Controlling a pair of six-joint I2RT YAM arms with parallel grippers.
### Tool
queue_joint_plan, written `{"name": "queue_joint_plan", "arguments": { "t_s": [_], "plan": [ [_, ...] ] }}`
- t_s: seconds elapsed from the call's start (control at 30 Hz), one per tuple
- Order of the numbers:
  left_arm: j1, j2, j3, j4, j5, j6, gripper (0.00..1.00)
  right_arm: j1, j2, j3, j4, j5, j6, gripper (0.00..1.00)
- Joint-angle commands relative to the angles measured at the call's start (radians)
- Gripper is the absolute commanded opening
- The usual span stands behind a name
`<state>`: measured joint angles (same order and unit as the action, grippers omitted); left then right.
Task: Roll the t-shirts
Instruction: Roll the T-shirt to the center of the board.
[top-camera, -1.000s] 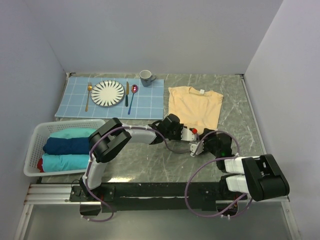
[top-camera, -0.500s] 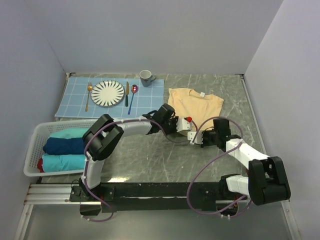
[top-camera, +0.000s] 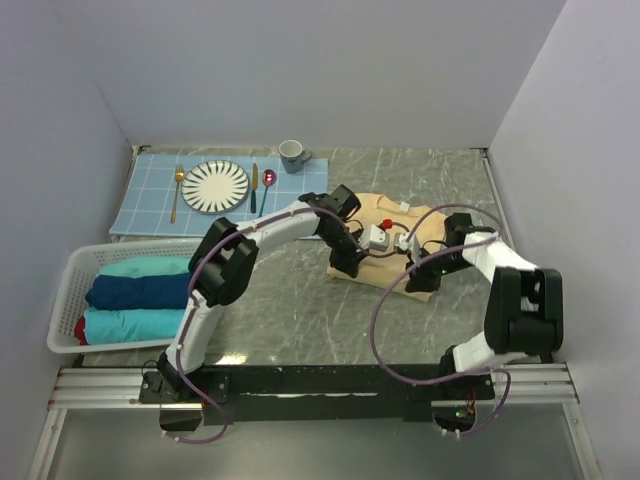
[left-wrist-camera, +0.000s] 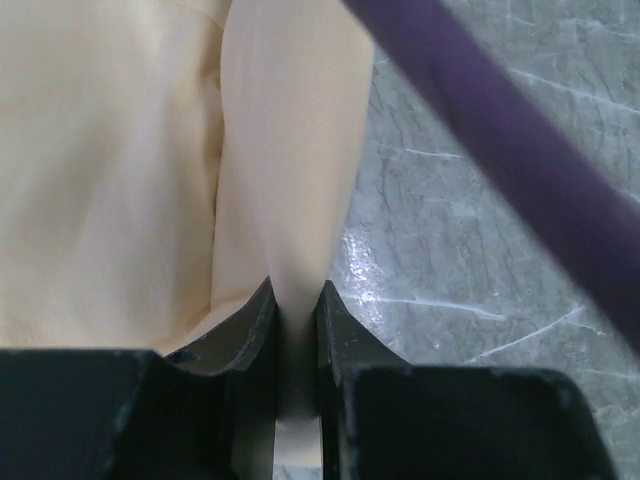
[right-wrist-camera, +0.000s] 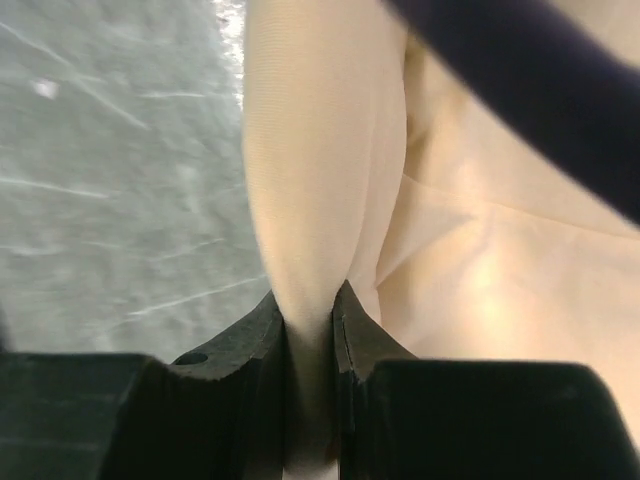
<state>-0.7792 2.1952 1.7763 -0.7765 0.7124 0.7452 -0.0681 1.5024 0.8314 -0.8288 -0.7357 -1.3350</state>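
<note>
The pale yellow t-shirt (top-camera: 375, 208) (left-wrist-camera: 100, 150) (right-wrist-camera: 520, 300) lies bunched on the marble table (top-camera: 300, 320), just right of the placemat (top-camera: 300, 205). The left pincer (top-camera: 348, 265) (left-wrist-camera: 296, 290) is clenched on a raised fold at one edge of the shirt, and the right pincer (top-camera: 420, 282) (right-wrist-camera: 310, 300) is clenched on a fold at the same edge. Both arms bend over the shirt and hide its middle. A purple cable (left-wrist-camera: 500, 170) (right-wrist-camera: 520, 100) crosses each wrist view.

On the placemat sit a plate (top-camera: 216, 186), fork (top-camera: 178, 190), knife (top-camera: 254, 188) and spoon (top-camera: 267, 185), with a mug (top-camera: 293, 155) at its far right corner. Nearer the arms than the placemat's left end, a basket (top-camera: 70, 290) holds teal t-shirts (top-camera: 140, 267) and a navy t-shirt (top-camera: 135, 292).

A second ago both arms lay low at the shirt's near hem. Its far edge now lies closer to the arms.
</note>
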Motion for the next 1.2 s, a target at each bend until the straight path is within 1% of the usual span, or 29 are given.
{"name": "queue_joint_plan", "arguments": {
  "t_s": [0.0, 0.03, 0.1, 0.13, 0.2, 0.33, 0.4, 0.47, 0.5, 0.53, 0.6, 0.7, 0.8, 0.83, 0.93, 1.1, 1.17],
  "plan": [
    [0.034, 0.084, 0.155, -0.342, 0.035, 0.129, 0.06, -0.096, 0.149, 0.121, -0.256, 0.089, 0.077, 0.07],
    [0.038, 0.099, 0.193, -0.352, 0.035, 0.138, 0.06, -0.099, 0.203, 0.145, -0.304, 0.07, 0.073, 0.07],
    [0.05, 0.138, 0.247, -0.368, 0.035, 0.149, 0.06, -0.102, 0.254, 0.216, -0.378, 0.056, 0.057, 0.07],
    [0.057, 0.162, 0.265, -0.375, 0.035, 0.152, 0.05, -0.104, 0.306, 0.238, -0.395, 0.05, 0.053, 0.07],
    [0.072, 0.188, 0.302, -0.403, 0.039, 0.16, 0.04, -0.114, 0.35, 0.296, -0.44, 0.048, 0.046, 0.07],
    [0.104, 0.236, 0.386, -0.397, 0.059, 0.138, 0.04, -0.128, 0.479, 0.371, -0.484, 0.073, 0.039, 0.06],
    [0.122, 0.264, 0.44, -0.4, 0.076, 0.131, 0.03, -0.136, 0.513, 0.4, -0.486, 0.084, 0.049, 0.07],
    [0.132, 0.3, 0.485, -0.441, 0.094, 0.158, 0.03, -0.137, 0.561, 0.423, -0.489, 0.093, 0.06, 0.07],
    [0.138, 0.316, 0.547, -0.466, 0.102, 0.173, 0.02, -0.139, 0.574, 0.431, -0.492, 0.102, 0.066, 0.07],
    [0.141, 0.34, 0.584, -0.527, 0.122, 0.206, 0.01, -0.139, 0.605, 0.439, -0.5, 0.105, 0.066, 0.07],
    [0.144, 0.351, 0.661, -0.569, 0.137, 0.227, 0.01, -0.141, 0.625, 0.457, -0.509, 0.11, 0.074, 0.06],
    [0.153, 0.321, 0.655, -0.584, 0.166, 0.255, 0.01, -0.144, 0.636, 0.474, -0.518, 0.108, 0.082, 0.07],
    [0.191, 0.319, 0.678, -0.574, 0.229, 0.202, 0.01, -0.144, 0.665, 0.509, -0.552, 0.111, 0.089, 0.07],
    [0.202, 0.324, 0.675, -0.552, 0.243, 0.142, 0.01, -0.144, 0.683, 0.52, -0.561, 0.108, 0.089, 0.07],
    [0.225, 0.337, 0.67, -0.479, 0.266, 0.053, 0.01, -0.144, 0.699, 0.545, -0.57, 0.105, 0.103, 0.08],
    [0.228, 0.362, 0.621, -0.338, 0.254, -0.023, 0.01, -0.144, 0.713, 0.545, -0.563, 0.143, 0.12, 0.08],
    [0.23, 0.38, 0.62, -0.311, 0.246, -0.052, 0.01, -0.144, 0.71, 0.526, -0.555, 0.154, 0.126, 0.08]
  ]
}}
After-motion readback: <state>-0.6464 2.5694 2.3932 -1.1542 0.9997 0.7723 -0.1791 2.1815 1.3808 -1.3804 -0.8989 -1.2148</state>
